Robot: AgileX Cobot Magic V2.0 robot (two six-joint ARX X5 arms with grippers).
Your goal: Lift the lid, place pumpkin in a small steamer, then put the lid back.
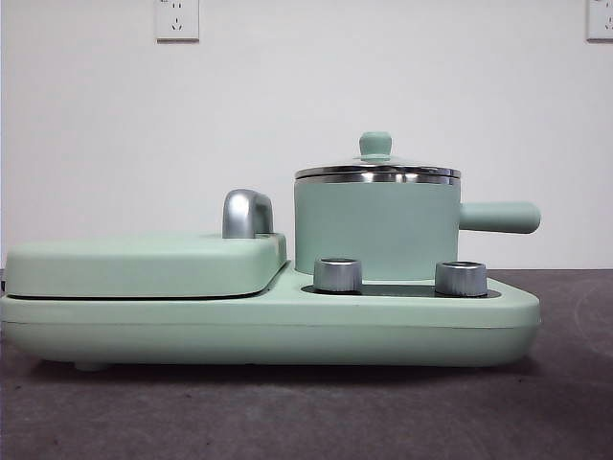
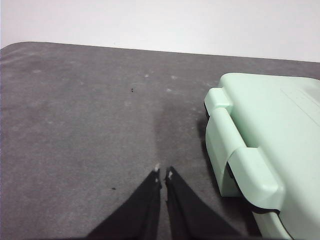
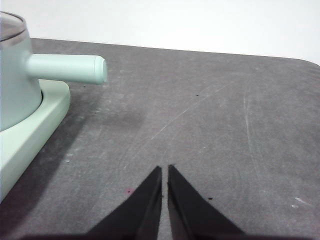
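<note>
The small steamer (image 1: pixel 375 228), a mint-green pot with a straight side handle (image 1: pixel 498 217), stands on the right part of the wide appliance base (image 1: pixel 268 326). The lid (image 1: pixel 376 165) with its mint-green knob rests shut on the pot's steel rim. The right wrist view shows the pot's wall (image 3: pixel 12 80) and its handle (image 3: pixel 67 68). My right gripper (image 3: pixel 164 170) is shut over bare table, well away from the handle. Beside the base's end (image 2: pixel 260 150), my left gripper (image 2: pixel 163 172) is shut over the table. The pumpkin is out of view.
A flat mint-green cover (image 1: pixel 144 265) with a chrome handle (image 1: pixel 247 213) lies on the base's left part. Two metal knobs (image 1: pixel 337 274) sit on the base in front of the pot. The dark grey table (image 3: pixel 200 130) spreads around the appliance, with a white wall behind.
</note>
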